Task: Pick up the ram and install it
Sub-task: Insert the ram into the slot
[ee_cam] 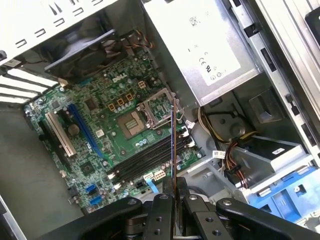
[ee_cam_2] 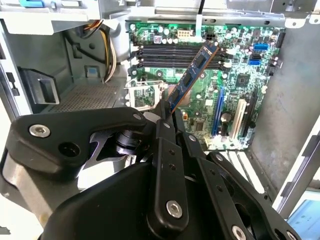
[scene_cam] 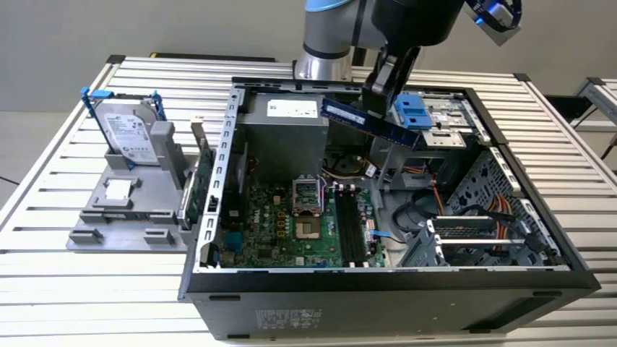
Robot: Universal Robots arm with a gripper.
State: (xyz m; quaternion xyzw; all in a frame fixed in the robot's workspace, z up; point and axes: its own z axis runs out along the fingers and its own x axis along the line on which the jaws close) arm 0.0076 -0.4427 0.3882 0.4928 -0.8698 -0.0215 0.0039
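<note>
The gripper (scene_cam: pixel 379 97) pinches the ram (scene_cam: pixel 371 121) across its flat faces, leaving the contact edge free for seating; the stick hangs tilted in the air above the open computer case (scene_cam: pixel 231 144), well clear of the motherboard (scene_cam: pixel 279 224); in both wrist views it lies askew to the black memory slots (ee_cam_2: pixel 175 52), so it seems not yet aligned.

The ram (scene_cam: pixel 371 123) is a long, thin, dark blue stick with a row of small dark chips. It hangs tilted in the air over the open computer case (scene_cam: pixel 386 296), not yet in any slot. Black fingers (ee_cam_2: pixel 165 132) pinch it near its middle.
</note>
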